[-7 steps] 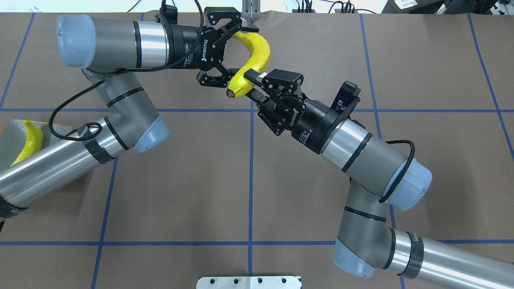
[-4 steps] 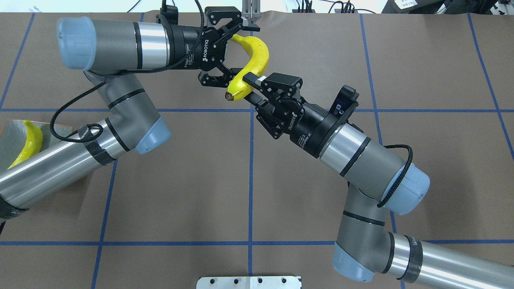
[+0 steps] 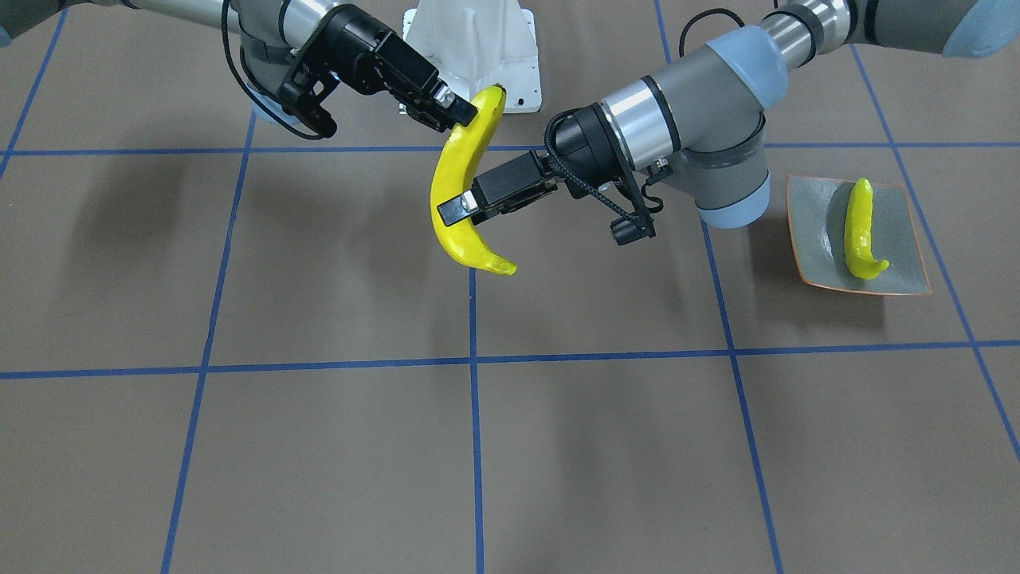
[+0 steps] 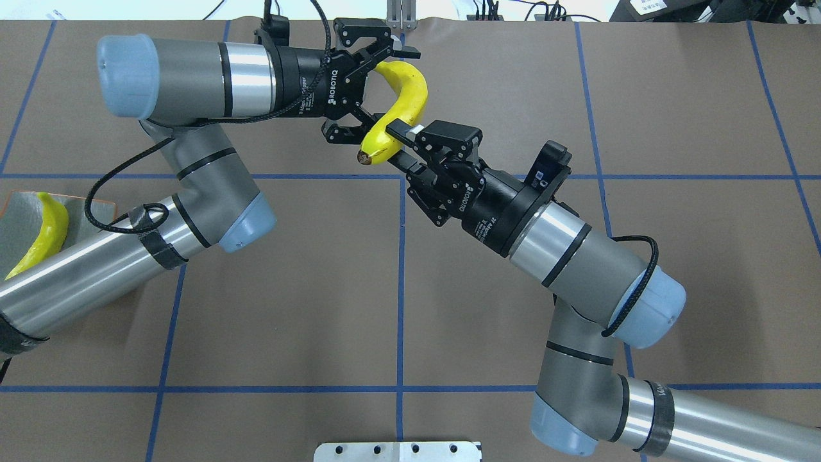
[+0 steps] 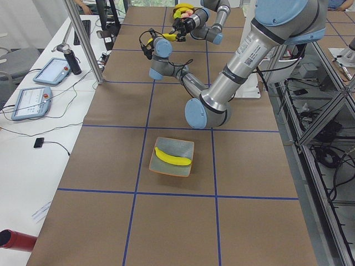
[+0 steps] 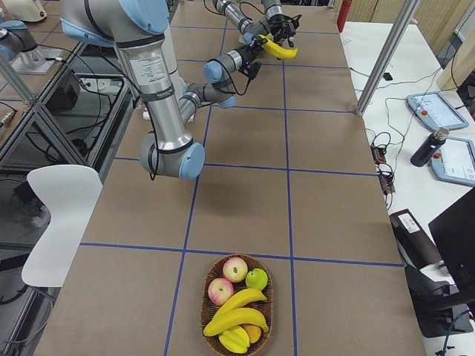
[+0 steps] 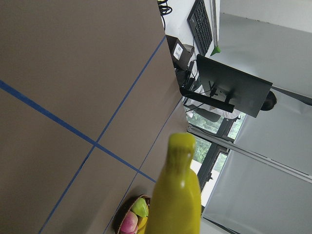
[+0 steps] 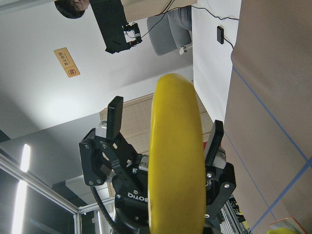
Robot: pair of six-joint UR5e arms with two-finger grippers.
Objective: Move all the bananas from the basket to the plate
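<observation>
Left hand [image 8: 165, 117] spread wide, I have its fingers [image 8: 115, 117] straddling the bright yellow, curved, glossy plastic banana [image 4: 414, 90] in mid-air over the far middle of the brown paper-covered desk [image 4: 288, 308]. They are not pinching it yet. Over the last second the two arms have drawn slightly closer, so the banana sits deeper between those open fingers, while the right hand [image 4: 391, 142] stays clamped near the fruit's dark-tipped end. I read this as a hand-over just short of the squeeze: the left hand must close before the right lets go, or the banana drops. A second yellow banana [image 3: 859, 227] already lies on the square grey-green plate with the thin orange rim [image 3: 813, 231], at the robot's left end of the desk. At the right end the oval woven basket [image 6: 203, 315] holds further bananas [image 6: 234, 319], two red apples [image 6: 235, 268] and a green apple [image 6: 257, 279]. Towards the plate I see only the left arm's own forearm [image 4: 83, 273], which hangs across the plate's corner in the overhead view.
</observation>
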